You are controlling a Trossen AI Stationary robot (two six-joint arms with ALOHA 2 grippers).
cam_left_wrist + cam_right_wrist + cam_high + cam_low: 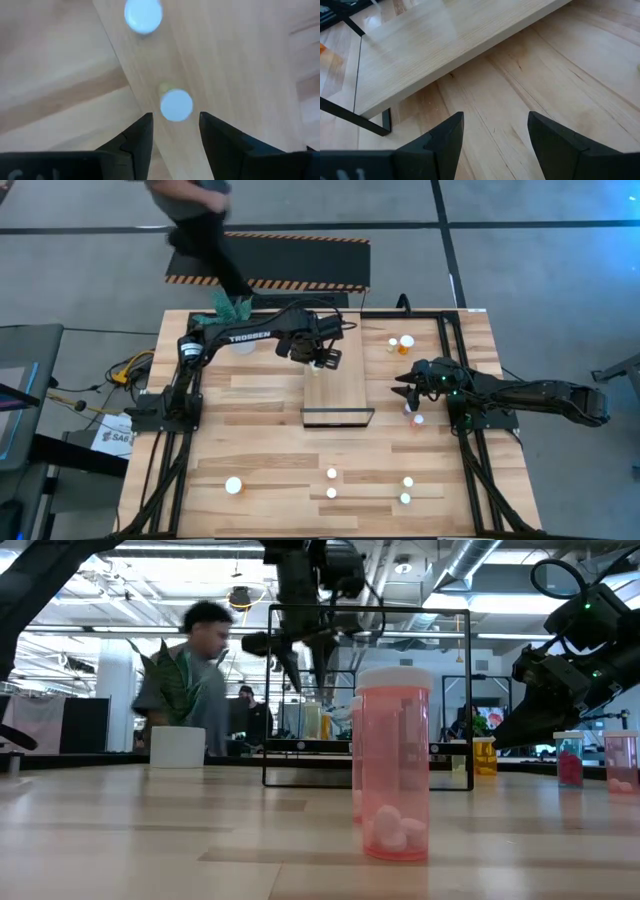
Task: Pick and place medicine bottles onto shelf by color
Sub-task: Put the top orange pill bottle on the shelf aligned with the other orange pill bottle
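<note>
White-capped bottles (176, 105) upright on shelf (235, 65)

The surface (250, 420) is made of light wood planks. A long wooden shelf (336, 392) lies flat in the middle of it, with a thin black frame (338, 417) at its near short end. White-capped bottles (176, 105) stand on the shelf. More small bottles (407, 340) stand on the surface at the far right, and one (417, 418) stands just right of the shelf. A row of bottles (331, 474) stands near the front edge. A white pot with a green plant (236, 310) sits at the far edge.
</note>
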